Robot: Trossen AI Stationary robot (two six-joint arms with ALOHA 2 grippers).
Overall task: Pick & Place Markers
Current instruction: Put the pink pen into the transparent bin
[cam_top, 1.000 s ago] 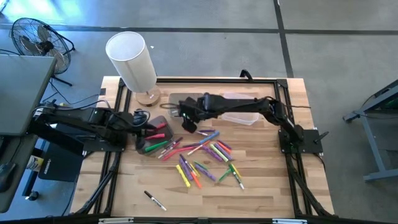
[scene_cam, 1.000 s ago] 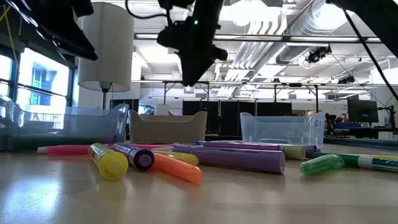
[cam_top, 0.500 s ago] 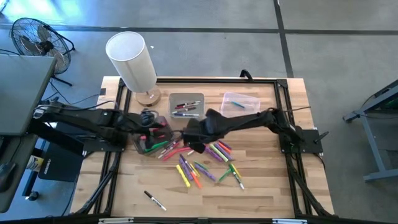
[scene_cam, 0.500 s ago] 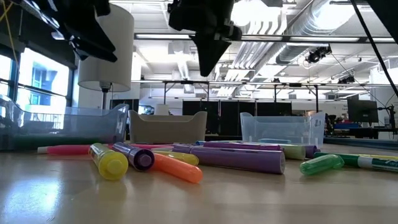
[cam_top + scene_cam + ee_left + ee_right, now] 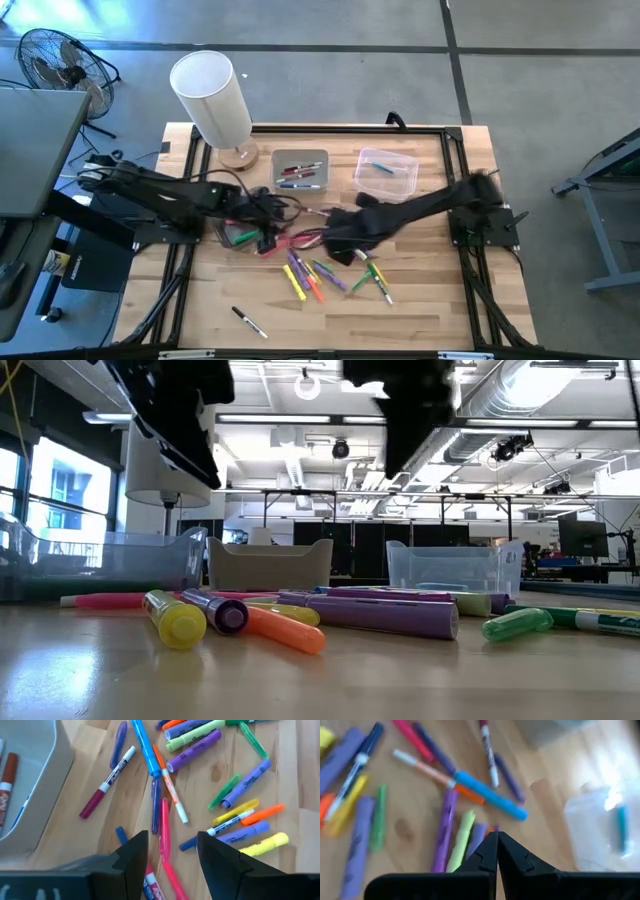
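Your right gripper (image 5: 497, 851) is pinched closed and empty above the markers (image 5: 470, 795); your left gripper (image 5: 172, 851) hovers with fingers spread over them.

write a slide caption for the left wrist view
Open left gripper hovering over scattered markers on the wooden table.

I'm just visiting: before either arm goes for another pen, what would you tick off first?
1. Left gripper open above the pink marker: ok.
2. Right gripper open for a grab: not ok, fingers shut, nothing between them.
3. Scattered coloured markers within reach on the wooden table: ok.
4. Grey plastic bin unobstructed: ok.
5. Clear plastic bin unobstructed: ok.
6. Arms clear of each other: cannot tell.
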